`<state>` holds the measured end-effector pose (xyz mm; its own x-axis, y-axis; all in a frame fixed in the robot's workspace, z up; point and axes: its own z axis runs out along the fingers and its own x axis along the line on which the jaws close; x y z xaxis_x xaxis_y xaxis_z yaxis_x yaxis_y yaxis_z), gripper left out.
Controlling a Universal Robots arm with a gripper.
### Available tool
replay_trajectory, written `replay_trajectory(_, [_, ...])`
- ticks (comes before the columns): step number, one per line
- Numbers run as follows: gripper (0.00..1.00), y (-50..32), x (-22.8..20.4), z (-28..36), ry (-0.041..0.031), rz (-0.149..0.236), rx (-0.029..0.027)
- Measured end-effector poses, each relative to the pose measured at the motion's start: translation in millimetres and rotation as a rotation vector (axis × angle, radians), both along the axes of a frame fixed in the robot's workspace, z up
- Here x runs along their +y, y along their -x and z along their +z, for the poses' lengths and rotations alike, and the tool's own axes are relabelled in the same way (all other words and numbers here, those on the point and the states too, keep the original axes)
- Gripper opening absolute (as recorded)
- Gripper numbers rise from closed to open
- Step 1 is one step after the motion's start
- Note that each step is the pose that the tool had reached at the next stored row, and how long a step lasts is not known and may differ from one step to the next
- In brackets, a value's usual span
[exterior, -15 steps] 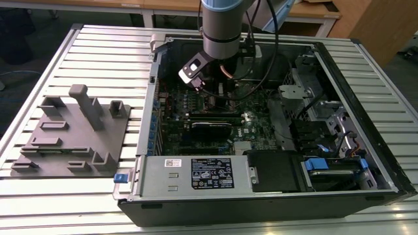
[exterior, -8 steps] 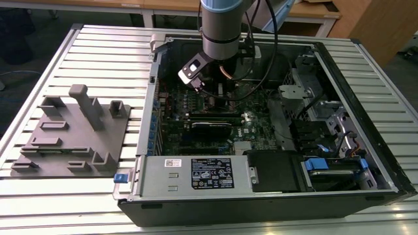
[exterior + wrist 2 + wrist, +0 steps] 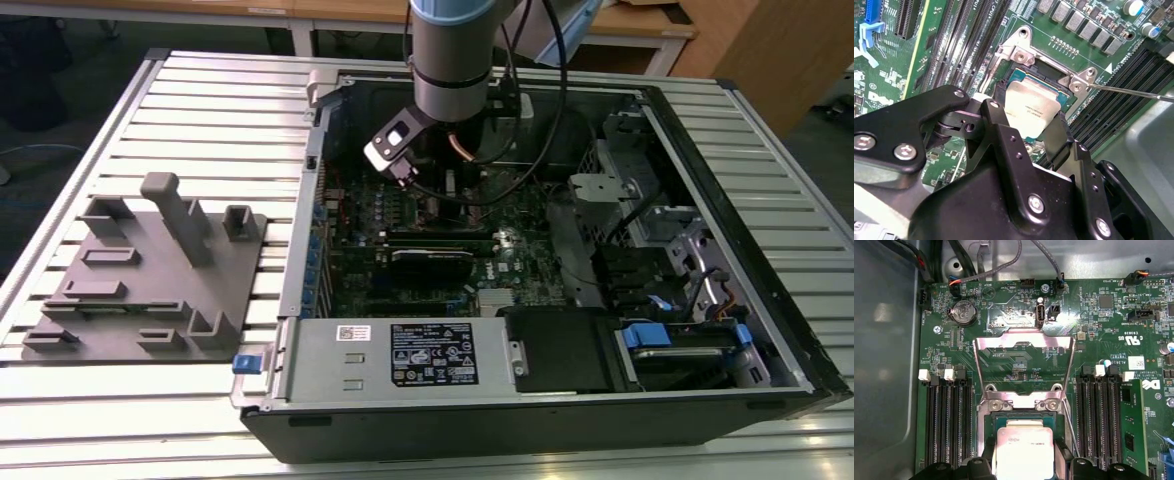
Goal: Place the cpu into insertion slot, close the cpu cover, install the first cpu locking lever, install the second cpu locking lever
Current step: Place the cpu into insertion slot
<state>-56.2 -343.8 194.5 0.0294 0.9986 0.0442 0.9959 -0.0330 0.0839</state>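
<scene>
End effector [image 3: 1029, 119] closed on the cpu [image 3: 1030, 106]: a black finger [image 3: 999, 130] is pressed to each of two opposite edges of the chip, as seen in both wrist views. The cpu is held directly below the end effector, over the insertion slot [image 3: 1026, 80], whose dark recess shows just past the chip's free edge. Whether the chip is seated or a little above the contacts cannot be told. The cpu cover [image 3: 1024, 342] is swung up and stands open beyond the slot, clear of the fingers.

Risks, as judged:
- The chip looks slightly skewed against the slot's rim. If it is lowered or released that way, a corner could ride on the frame and the contacts could be bent.
- The chip could be dragged sideways if the fingers are opened unevenly.
- A thin locking lever [image 3: 1134, 92] lies just beside the end effector and could be snagged by a finger.

Pose: in the exterior view the arm [image 3: 451, 60] is seen to drop near-vertically into the open computer case [image 3: 534, 430] on the tabletop [image 3: 200, 100], with the end effector aimed straight down at the motherboard [image 3: 1004, 305].
</scene>
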Motion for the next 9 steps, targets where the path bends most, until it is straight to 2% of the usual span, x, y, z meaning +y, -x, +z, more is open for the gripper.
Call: replay_trajectory(9, [0.54, 0.0, -0.1, 0.0, -0.0023, 0.015, 0.0000])
